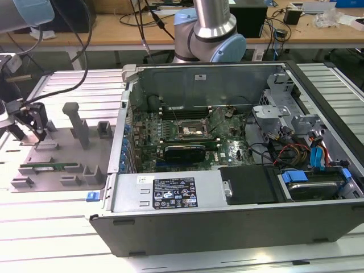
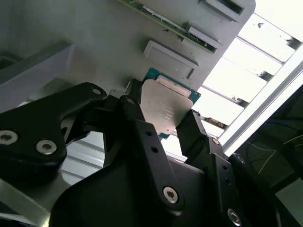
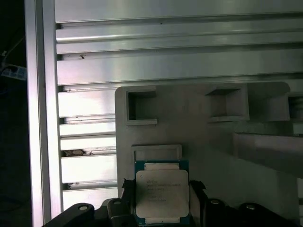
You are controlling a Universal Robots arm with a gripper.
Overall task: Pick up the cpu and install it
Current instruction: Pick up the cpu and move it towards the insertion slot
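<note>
Grips the cpu (image 3: 162, 194) by two opposite edges, shiny top up, green rim showing. Looks pinched tight in both wrist views, w/ the black jaws of the gripper (image 2: 163, 118) closed on it, one each side. Can't tell if lifted or resting on the grey tray (image 3: 189, 132). Holds it right by a small raised lip (image 3: 156, 152) on that tray. Shows more pockets in the tray close by, plus a long green memory stick (image 1: 48, 168) standing on edge near its front edge. Finds the tray on the slatted metal counter (image 1: 51, 233), at the exterior view's left, just beside the open pc case (image 1: 239, 227). Spots the socket (image 1: 187, 129) inside that case, mid board, well apart from the gripper.

So: pick-up step in hand, install not begun, prob. under half done. Calls for a firm, even squeeze & a flat chip, no tilt, no slip. At the socket end, calls for corners lined up & a soft touch, since small parts there prob. bend easy.
</note>
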